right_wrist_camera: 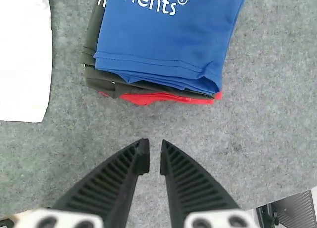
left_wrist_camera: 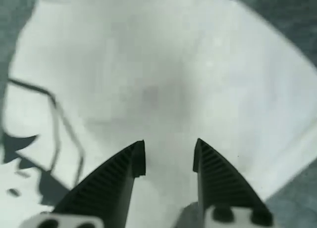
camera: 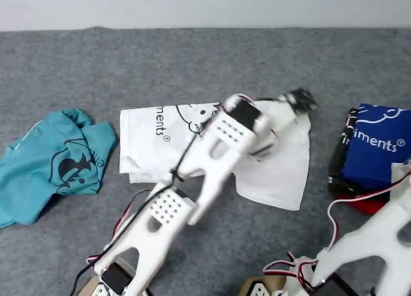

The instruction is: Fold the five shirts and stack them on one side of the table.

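A white shirt (camera: 282,174) lies partly folded in the middle of the grey table, its print showing on the left half. My left gripper (left_wrist_camera: 169,156) hangs open just above the white cloth (left_wrist_camera: 163,65), and in the high view it (camera: 297,101) is over the shirt's right half. A crumpled teal shirt (camera: 54,161) lies at the left. At the right stands a stack with a folded blue shirt (right_wrist_camera: 163,35) on top, a black one (right_wrist_camera: 96,74) and a red one (right_wrist_camera: 163,98) under it. My right gripper (right_wrist_camera: 154,156) is shut, empty, just in front of that stack.
The right arm (camera: 379,235) stands at the table's front right, next to the stack (camera: 379,145). The white shirt's edge (right_wrist_camera: 22,55) lies close beside the stack. Bare grey cloth (camera: 212,58) runs along the far side.
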You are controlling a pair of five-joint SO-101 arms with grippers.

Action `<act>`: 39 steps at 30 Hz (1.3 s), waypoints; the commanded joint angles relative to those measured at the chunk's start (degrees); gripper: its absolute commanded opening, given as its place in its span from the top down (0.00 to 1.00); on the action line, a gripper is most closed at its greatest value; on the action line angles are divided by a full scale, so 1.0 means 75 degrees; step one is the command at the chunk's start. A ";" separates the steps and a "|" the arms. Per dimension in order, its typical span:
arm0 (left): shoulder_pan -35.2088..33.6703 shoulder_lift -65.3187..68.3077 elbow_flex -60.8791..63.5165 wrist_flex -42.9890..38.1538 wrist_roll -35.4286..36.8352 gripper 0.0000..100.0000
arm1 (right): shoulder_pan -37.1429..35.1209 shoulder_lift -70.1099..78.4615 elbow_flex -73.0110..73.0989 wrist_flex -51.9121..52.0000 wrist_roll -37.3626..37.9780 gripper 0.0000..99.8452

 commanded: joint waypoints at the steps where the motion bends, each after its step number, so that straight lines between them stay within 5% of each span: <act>1: -0.0809 -0.0539 0.0111 -0.0645 -0.0410 0.83 | -0.0041 -0.0240 -0.0023 0.0311 -0.0059 0.95; 11: -0.2110 -0.0727 -0.0205 -0.1160 -0.0727 0.83 | -0.0076 -0.0240 -0.0023 0.0299 -0.0059 0.95; 25: -0.0293 -0.0750 -0.1377 0.0656 -0.0715 0.83 | -0.0064 -0.0240 -0.0035 0.0299 -0.0059 0.95; 34: -0.1946 0.0527 -0.1026 0.0094 -0.0774 0.83 | -0.0041 -0.0240 -0.0047 0.0299 -0.0059 0.95; 39: -0.2133 0.0903 -0.1026 0.0023 -0.0774 0.83 | -0.0076 -0.0240 -0.0035 0.0287 -0.0059 0.95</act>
